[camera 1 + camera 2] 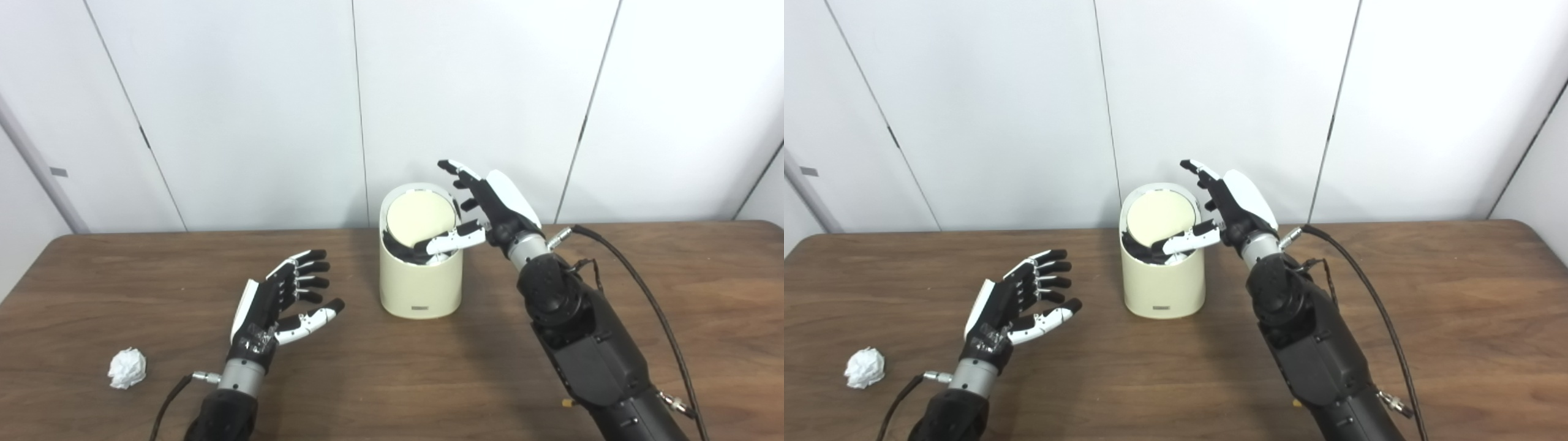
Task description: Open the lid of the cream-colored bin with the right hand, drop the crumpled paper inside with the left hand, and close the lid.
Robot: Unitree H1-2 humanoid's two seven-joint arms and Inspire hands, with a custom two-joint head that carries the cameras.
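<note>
The cream-colored bin [420, 288] stands on the table at centre. Its round lid [427, 219] is tilted up, showing the dark inside at its lower front. My right hand [490, 205] is open at the bin's right rim, its thumb reaching over the opening under the lid and its fingers spread up behind. The crumpled white paper [127, 367] lies on the table at the far left front. My left hand [288, 294] is open and empty, palm facing right, between the paper and the bin, apart from both.
The brown wooden table [392, 367] spans the view, with a white panelled wall behind. A black cable [649, 300] runs along my right forearm over the table's right side.
</note>
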